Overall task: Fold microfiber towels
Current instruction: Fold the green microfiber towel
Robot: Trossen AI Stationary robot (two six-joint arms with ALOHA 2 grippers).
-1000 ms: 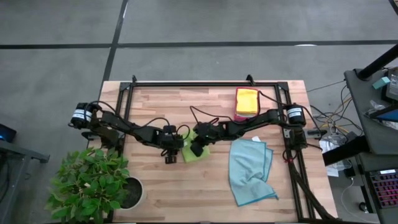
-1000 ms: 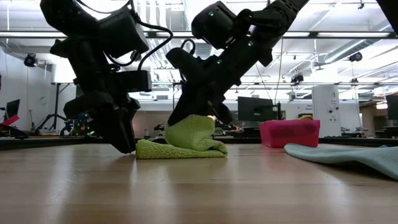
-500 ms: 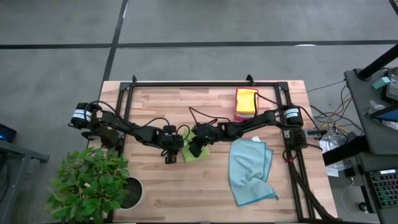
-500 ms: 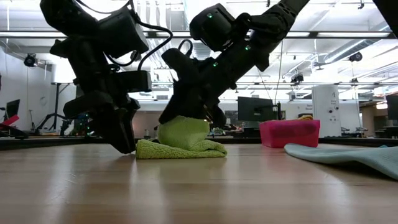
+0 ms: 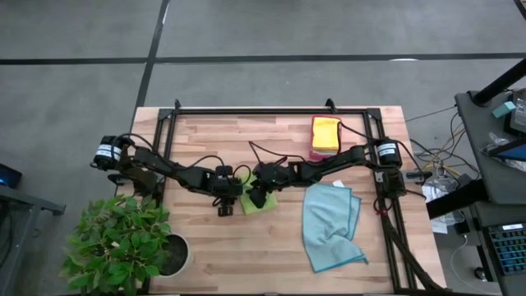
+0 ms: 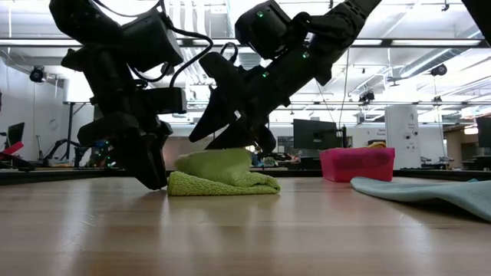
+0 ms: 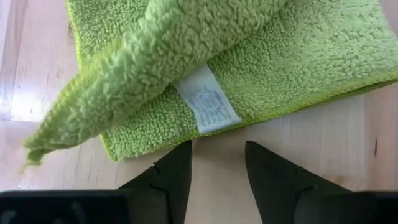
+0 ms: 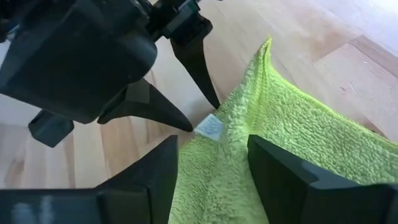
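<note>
Folded lime-green microfiber towel [image 6: 222, 175] on wooden table [image 5: 246, 247]. Right gripper [image 6: 234, 134] spread open above towel. Left gripper [image 7: 214, 168] parted, empty, beside towel edge.

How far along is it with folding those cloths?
Partly done. A yellow towel already lies on the pink tray. The lime green towel is on the table: one flap lies loosely over it, the right gripper open just above, the left gripper open at its edge. The light blue towel lies rumpled, not yet folded.
</note>
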